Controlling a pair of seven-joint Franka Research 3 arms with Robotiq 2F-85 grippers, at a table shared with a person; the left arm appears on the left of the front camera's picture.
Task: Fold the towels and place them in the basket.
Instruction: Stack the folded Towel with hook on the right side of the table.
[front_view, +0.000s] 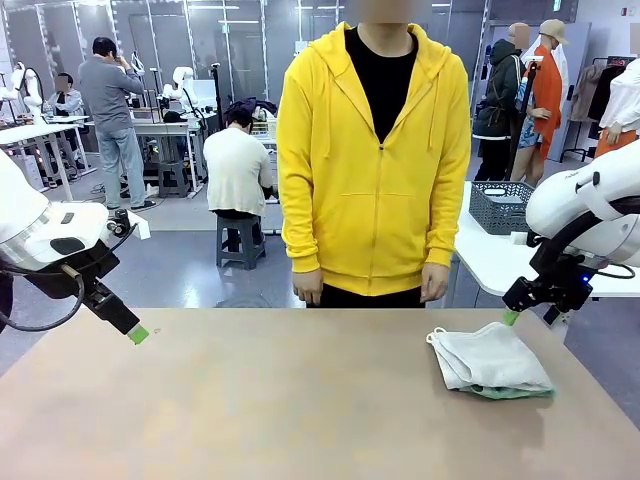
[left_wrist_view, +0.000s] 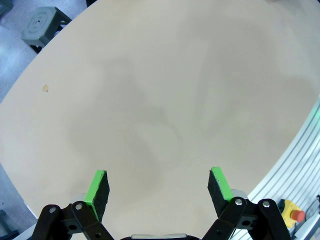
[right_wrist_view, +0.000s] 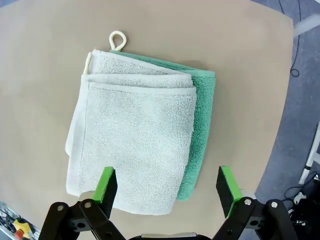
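From my seat at the controls, the table (front_view: 250, 400) is a wide, matte tan surface, bare across most of its width, with a faint speck near its left edge. The towels lie stacked on its right side: the cream towel (right_wrist_view: 132, 135) sits folded on top of the green towel (right_wrist_view: 200, 125), which shows as a strip along one side and at the far edge, with a small white loop (right_wrist_view: 116, 40) poking out at a corner. In the front view the stack rests flat, near the right edge of the table.

My right gripper (right_wrist_view: 167, 185) hovers just above the right end of the stack, its fingers spread wide and holding nothing. My left gripper (left_wrist_view: 157, 187) hangs over bare tabletop on the left side, well apart from the towels, fingers also spread and empty.

A person in a yellow hoodie (front_view: 375, 150) stands at the far edge of the table, arms down. Behind and to the right, the basket (front_view: 500, 207), dark grey with mesh sides, sits on a white table (front_view: 490, 262). The room beyond is a busy workshop with grey flooring, other benches and people seated or standing at them.
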